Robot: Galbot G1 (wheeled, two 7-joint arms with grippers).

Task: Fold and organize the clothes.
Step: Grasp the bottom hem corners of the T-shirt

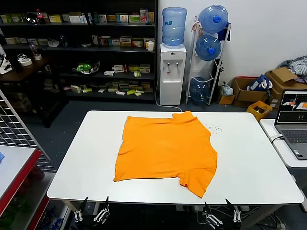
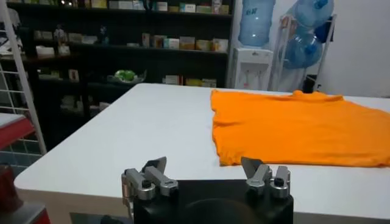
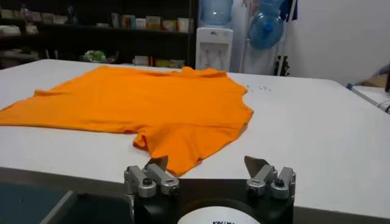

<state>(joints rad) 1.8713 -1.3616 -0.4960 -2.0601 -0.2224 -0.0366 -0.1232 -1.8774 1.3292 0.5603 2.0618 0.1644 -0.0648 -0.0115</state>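
One bright orange short-sleeved T-shirt (image 1: 165, 149) lies at the frame's centre on one white rectangular table (image 1: 249, 163). Four blue plastic water jugs (image 1: 174, 25) stand at upper right, one open laptop (image 1: 293, 125) at right edge, two grippers along the bottom.

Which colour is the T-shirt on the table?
Bright orange, plain on the visible side; T-shirt shows best in the head view.

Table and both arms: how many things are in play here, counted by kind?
Orange T-shirt: 1, spread flat on the white table.
End effectors: 2, the left end effector and the right end effector, both open and empty at the table's near edge.
Table: 1.
Total: 4.
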